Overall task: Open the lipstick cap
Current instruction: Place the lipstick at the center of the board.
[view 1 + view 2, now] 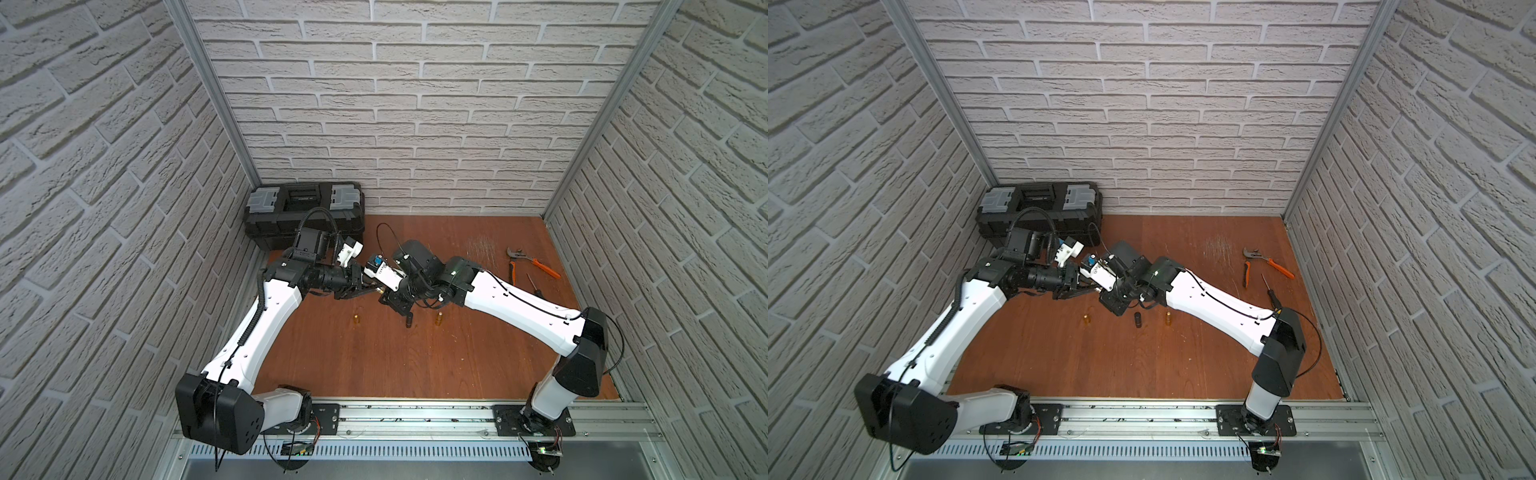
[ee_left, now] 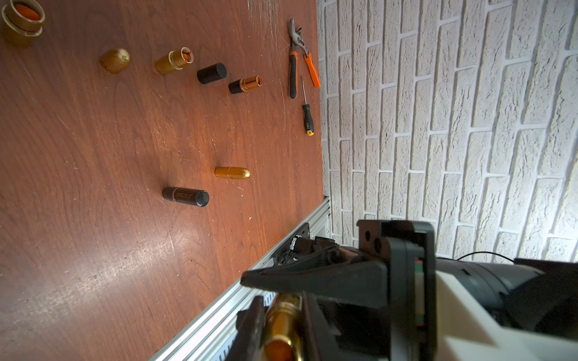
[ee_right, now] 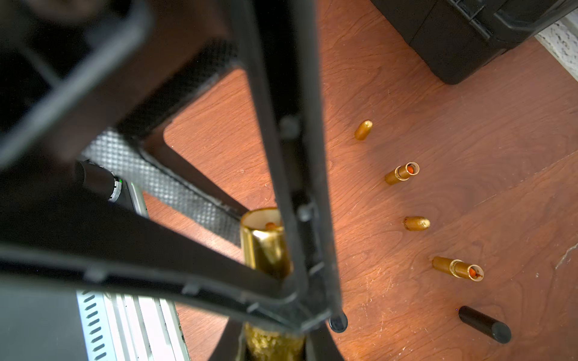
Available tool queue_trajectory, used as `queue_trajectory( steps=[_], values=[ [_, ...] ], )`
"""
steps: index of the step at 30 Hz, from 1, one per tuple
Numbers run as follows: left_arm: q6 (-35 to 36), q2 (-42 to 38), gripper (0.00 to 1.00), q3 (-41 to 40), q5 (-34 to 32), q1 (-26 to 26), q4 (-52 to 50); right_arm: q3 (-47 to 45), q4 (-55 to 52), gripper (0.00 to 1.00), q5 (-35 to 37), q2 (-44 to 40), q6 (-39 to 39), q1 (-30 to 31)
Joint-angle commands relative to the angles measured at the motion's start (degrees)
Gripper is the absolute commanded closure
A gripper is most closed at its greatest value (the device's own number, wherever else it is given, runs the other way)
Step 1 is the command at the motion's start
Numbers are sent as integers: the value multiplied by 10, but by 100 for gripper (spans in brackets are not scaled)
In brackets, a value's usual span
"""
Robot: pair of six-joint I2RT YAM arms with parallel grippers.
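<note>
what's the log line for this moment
left pincer: shut on gold lipstick | right pincer: shut on gold lipstick | position: held above table

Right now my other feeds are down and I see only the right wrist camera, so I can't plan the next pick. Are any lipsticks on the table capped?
Observer: Yes. A black capped lipstick stands upright on the table.
Operator: Only that one?
Observer: No. A gold capped lipstick stands to its right, not touching it.
Operator: Any tools out that way?
Observer: Orange-handled pliers and a screwdriver lie by the right wall.
</note>
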Motion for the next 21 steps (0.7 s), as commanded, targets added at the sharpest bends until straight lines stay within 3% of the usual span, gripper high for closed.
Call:
queue_trajectory(
  steps=[1,10,13,21],
  values=[
    [18,4,80,8,-7,-2,-21,16,16,96,16,-3,-6,3],
    [34,3,82,36,-34,35,-48,48,-37,87,84,-12,-27,0],
    [39,4,81,40,-41,41,-48,53,-48,76,75,-18,-25,-4],
    [31,3,81,43,-23,73,-39,40,-54,75,82,-25,-20,-7]
  ],
)
